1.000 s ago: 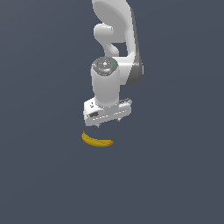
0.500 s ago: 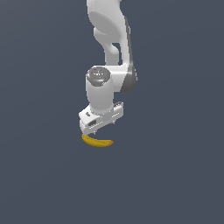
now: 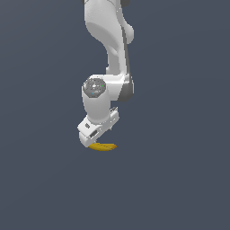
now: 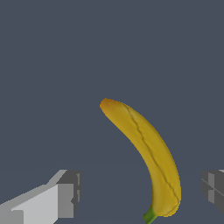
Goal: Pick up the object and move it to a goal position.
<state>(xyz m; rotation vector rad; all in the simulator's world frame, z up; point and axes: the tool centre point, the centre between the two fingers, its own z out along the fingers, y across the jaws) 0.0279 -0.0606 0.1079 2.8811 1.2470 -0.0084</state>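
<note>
From my station the biggest thing on screen is the dark grey-blue worktop [image 3: 179, 179], which fills both feeds edge to edge with a flat, even tone.

Next in size is the white Panda arm [image 3: 110, 49], which I see coming down from the top of the exterior view. It bends at a joint with a round grey cap [image 3: 95, 86] and ends in the white hand block, tilted so its lower end points toward the exterior view's left. The gripper [image 3: 88, 143] is low over the worktop, its lower end right at the banana and covering that fruit's end on the exterior view's left.

On the wrist feed I have the jaws released: one grey finger pad [image 4: 69, 193] sits at one side of the frame and the other pad [image 4: 214, 191] at the opposite side, with a wide gap between them. Neither pad touches the fruit.

Smallest is the banana [image 4: 148, 159], lying flat on the worktop. In the wrist feed it is a curved yellow fruit with thin dark seams along its skin, an orange-brown blunt end and a green stem tip [image 4: 149, 216]. Its stem end lies inside the gap, nearer one pad than the other, and the rest of its body reaches out beyond the fingertips. In the exterior view most of the yellow fruit [image 3: 104, 146] shows from under the hand.
</note>
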